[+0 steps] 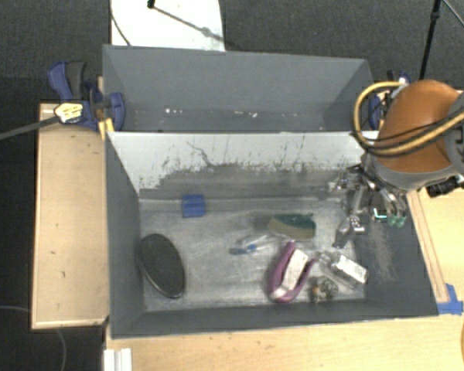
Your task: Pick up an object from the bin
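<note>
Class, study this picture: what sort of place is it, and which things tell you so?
Likely a robotics lab for picking trials: an arm with a gripper reaches into a grey metal bin of loose things, such as a black oval and a blue block.

Bin (pixel 216 288): grey metal, floor scuffed, matt. Gripper (pixel 351 226): bare shiny metal. Purple packet (pixel 288 273) just beside jaws: glossy plastic. Black oval (pixel 162 264) well apart from jaws: matt.
</note>
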Tool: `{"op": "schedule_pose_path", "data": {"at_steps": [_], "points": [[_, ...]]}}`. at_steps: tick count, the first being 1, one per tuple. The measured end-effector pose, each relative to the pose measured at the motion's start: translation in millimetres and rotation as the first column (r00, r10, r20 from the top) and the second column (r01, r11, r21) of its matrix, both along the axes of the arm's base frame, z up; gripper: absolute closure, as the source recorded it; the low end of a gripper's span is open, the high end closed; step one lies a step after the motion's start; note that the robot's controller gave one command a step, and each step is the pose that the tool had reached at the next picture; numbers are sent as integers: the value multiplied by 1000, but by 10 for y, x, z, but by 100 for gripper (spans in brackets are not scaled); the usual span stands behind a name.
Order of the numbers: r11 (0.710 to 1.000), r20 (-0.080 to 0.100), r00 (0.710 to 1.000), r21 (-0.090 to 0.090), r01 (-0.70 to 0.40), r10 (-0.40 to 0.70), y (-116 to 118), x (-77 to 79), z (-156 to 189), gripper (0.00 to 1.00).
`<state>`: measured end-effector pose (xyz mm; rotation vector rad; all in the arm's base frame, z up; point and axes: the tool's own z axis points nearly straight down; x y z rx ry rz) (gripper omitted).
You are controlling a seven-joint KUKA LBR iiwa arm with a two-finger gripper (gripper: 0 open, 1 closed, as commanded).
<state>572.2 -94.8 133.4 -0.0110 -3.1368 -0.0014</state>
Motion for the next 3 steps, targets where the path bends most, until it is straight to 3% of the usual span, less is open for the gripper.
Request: {"op": "schedule_pose_path", "data": {"at_steps": [1, 2, 3], "points": [[997, 32, 997, -8, -73, 74, 372, -474, -586, 0], [997, 20, 997, -4, -78, 78, 378, -504, -594, 100], [996, 15, 996, -2, -86, 86, 482, -569, 614, 100]]}}
